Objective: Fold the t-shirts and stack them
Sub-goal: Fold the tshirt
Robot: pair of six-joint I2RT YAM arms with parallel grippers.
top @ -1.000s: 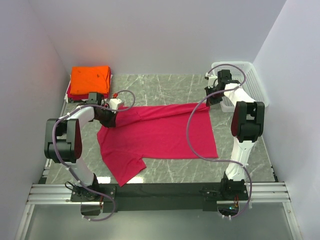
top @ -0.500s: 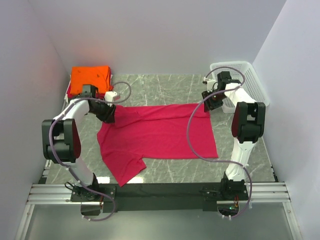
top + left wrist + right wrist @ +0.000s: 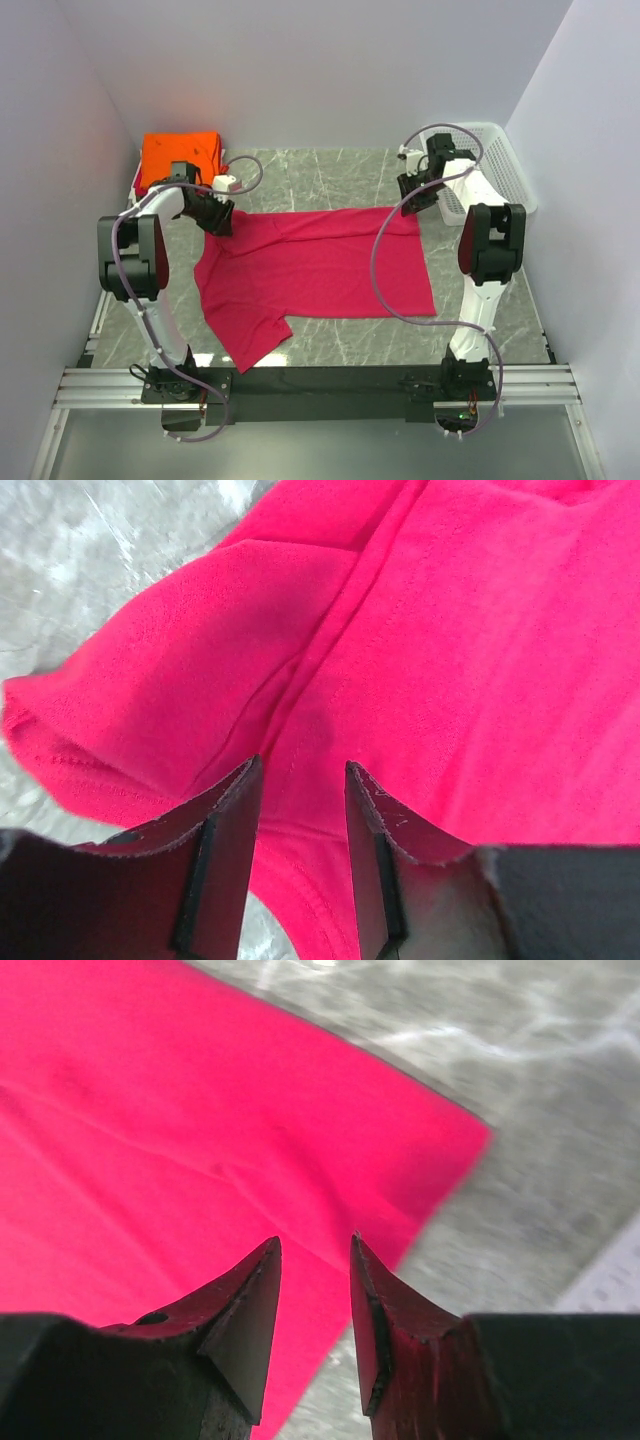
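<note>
Crimson-pink t-shirt (image 3: 320, 265): soft knit cotton, seamed, spread flat on the grey marbled table (image 3: 330, 180). Left gripper (image 3: 300, 772) and right gripper (image 3: 315, 1245): jaws partly parted, empty, above its far corners. Folded orange t-shirt (image 3: 180, 155): far-left corner.

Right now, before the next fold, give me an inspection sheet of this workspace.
Surface: marble-patterned table; no spill seen.
Job's things: crimson-pink t-shirt spread out, not yet a folded rectangle, one sleeve toward the near edge; folded orange t-shirt at the far left corner.
Clutter: white mesh basket at the far right corner.
Grippers: left gripper open above the shirt's far left sleeve seam, holding nothing; right gripper open above the shirt's far right corner, holding nothing.
Cables: right arm's grey cable hangs in a loop over the shirt; left arm's cable loops at its wrist.
Surroundings: plain walls on three sides.
</note>
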